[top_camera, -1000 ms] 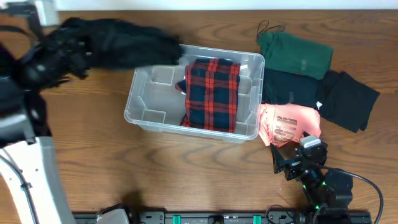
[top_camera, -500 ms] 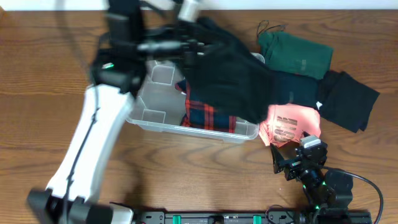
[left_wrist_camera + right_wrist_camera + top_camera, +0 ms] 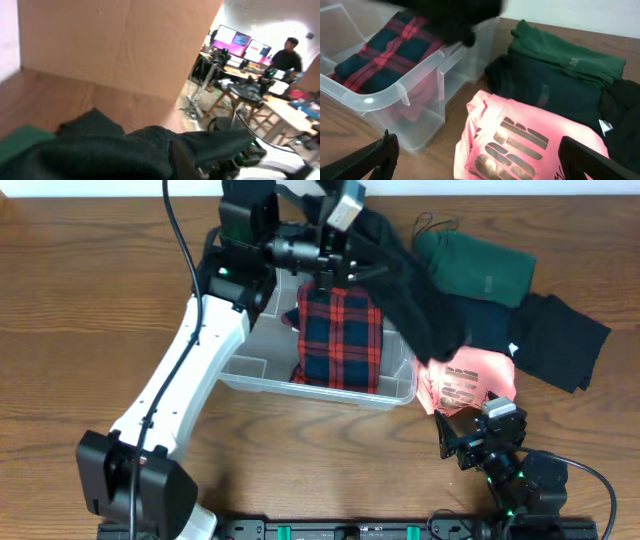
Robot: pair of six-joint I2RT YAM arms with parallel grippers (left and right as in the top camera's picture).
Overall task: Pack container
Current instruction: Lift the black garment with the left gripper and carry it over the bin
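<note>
– Container (image 3: pixel 250 372) sits mid tabletop (image 3: pixel 90 310), plaid shirt (image 3: pixel 340 330) inside. Left gripper (image 3: pixel 335 268)?
– Fingers clamped on a black garment (image 3: pixel 415 290), hung over the bin, likely to drop in. Right gripper (image 3: pixel 480 162): fingers wide, empty.

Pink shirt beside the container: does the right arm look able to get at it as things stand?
Probably yes: the right gripper sits open just short of the pink shirt, with nothing lying between them.
</note>
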